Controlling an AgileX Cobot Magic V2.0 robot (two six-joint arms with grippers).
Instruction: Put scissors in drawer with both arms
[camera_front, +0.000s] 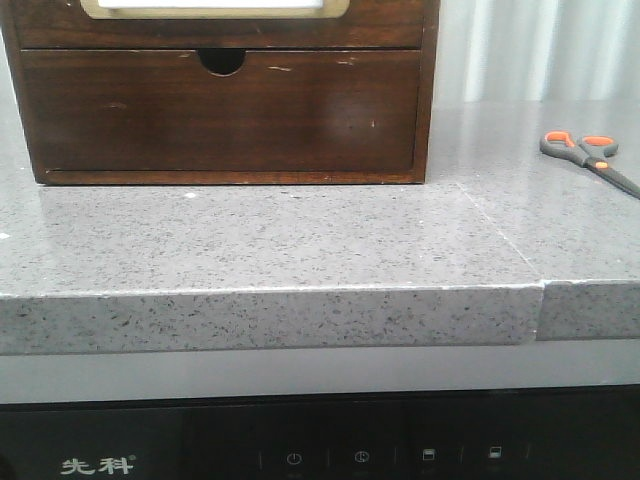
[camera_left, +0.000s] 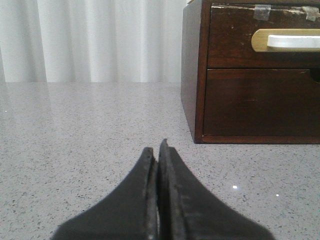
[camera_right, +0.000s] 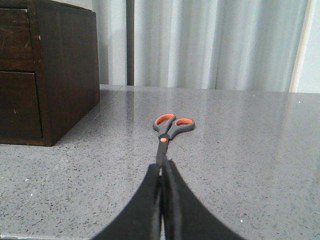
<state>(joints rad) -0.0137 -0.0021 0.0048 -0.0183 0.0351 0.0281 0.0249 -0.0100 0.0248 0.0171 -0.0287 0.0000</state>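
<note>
The scissors (camera_front: 585, 152) lie flat on the grey counter at the far right, orange-lined loops toward the back. In the right wrist view the scissors (camera_right: 170, 127) lie straight ahead of my right gripper (camera_right: 162, 165), blades pointing at it, the tip hidden behind the fingertips. That gripper is shut, low over the counter. The drawer (camera_front: 215, 8), with its tan-rimmed cut-out showing white, is closed at the top of the wooden chest; it also shows in the left wrist view (camera_left: 285, 40). My left gripper (camera_left: 157, 147) is shut and empty, left of the chest. Neither gripper shows in the front view.
The chest (camera_left: 192, 75) stands at the back left of the counter, with a plain lower drawer (camera_front: 220, 115) bearing a half-moon notch. The counter's front edge (camera_front: 270, 300) has a seam at the right. White curtains hang behind.
</note>
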